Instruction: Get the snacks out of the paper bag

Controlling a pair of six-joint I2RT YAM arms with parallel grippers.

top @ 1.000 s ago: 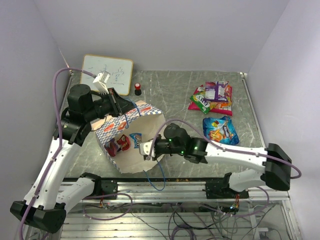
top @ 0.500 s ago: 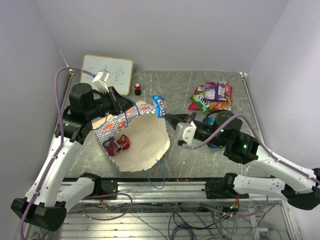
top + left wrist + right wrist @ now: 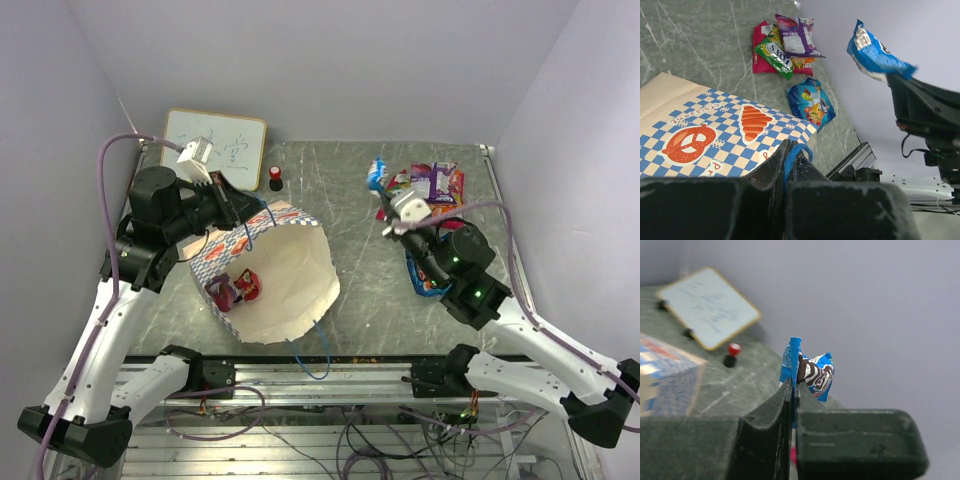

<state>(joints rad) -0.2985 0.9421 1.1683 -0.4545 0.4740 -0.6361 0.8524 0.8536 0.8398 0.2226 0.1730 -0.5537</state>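
the right pincer [image 3: 794,390] is clamped on only the edge seam of a small blue packet [image 3: 809,371], held aloft to the right of the paper bag [image 3: 300,262], near the heap of snacks [image 3: 430,188] lying there. so thin a grip could let it slip and fall short of the heap. the left pincer [image 3: 790,161] nips one blue cord handle [image 3: 796,151]; if the cord slides out, the bag's mouth may sag over what is inside. count: one bag, what look like one purple and one red packet [image 3: 238,288] inside it, about four packets heaped plus one larger blue packet [image 3: 811,102] on the bench [image 3: 350,200], one aloft.
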